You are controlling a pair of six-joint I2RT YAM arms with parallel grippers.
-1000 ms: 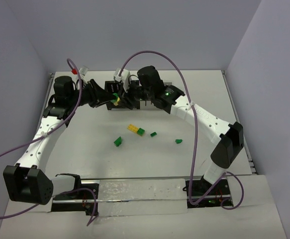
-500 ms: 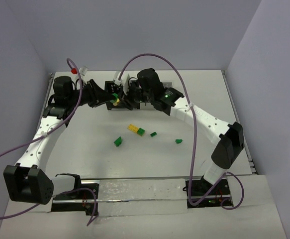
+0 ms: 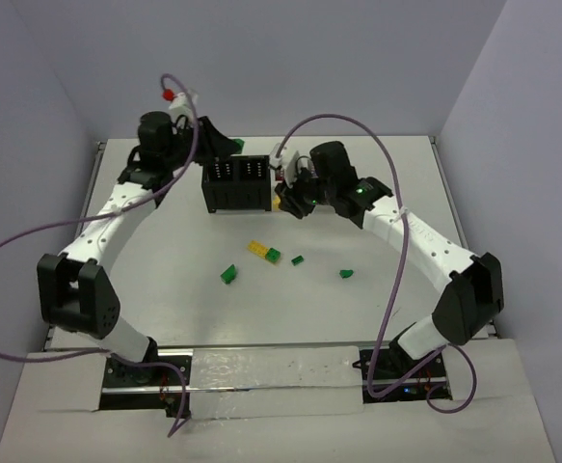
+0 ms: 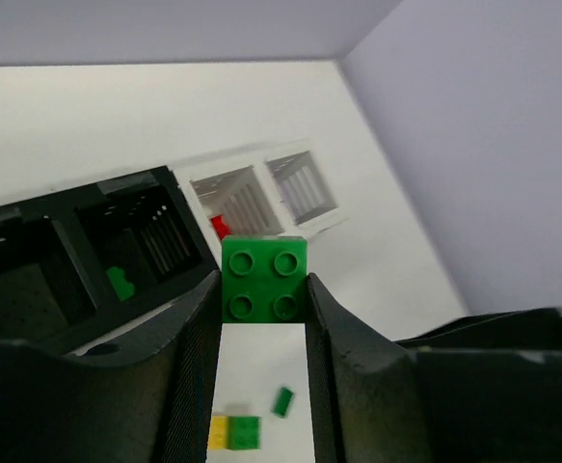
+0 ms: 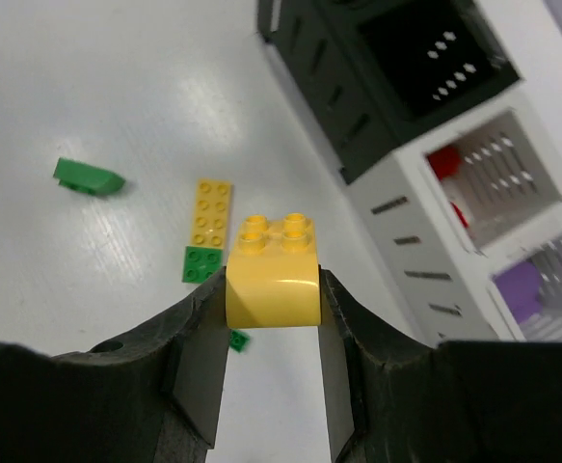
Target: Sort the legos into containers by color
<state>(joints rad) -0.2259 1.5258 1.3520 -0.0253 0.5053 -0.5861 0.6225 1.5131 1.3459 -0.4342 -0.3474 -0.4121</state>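
So the green two-by-two plastic brick (image 4: 264, 280) is getting pinched studs-up in the left gripper (image 4: 264, 294), which is hanging over the far side of the row of four small slotted plastic bins (image 3: 234, 185), two black and two white. The black bin next to the white ones (image 4: 155, 241) is already holding a small green piece (image 4: 120, 283). The neighbouring white bin (image 4: 247, 193) is holding a red piece (image 4: 220, 227), and a purple piece (image 5: 521, 285) is sitting in the end white one. The chunky yellow plastic brick with a rounded front (image 5: 272, 270) is being clamped by the right gripper (image 5: 272, 289), which is hovering off the white table (image 3: 165, 260) just beside the near side of the bins. Further out, a flat yellow plate (image 5: 212, 212) is lying touching a green square brick (image 5: 202, 263), with a green wedge (image 5: 88, 177) and a tiny green bit (image 5: 234, 339) lying apart from them. To me both arms are mid-delivery. I'm thinking green is going in with the other green, which leaves the far black bin for yellow, though I can't see inside that one properly. The left needs to centre over the opening before letting go so the brick isn't clipping the rim. Both targets are at the black end, so I'm guessing the arms are needing to take turns.
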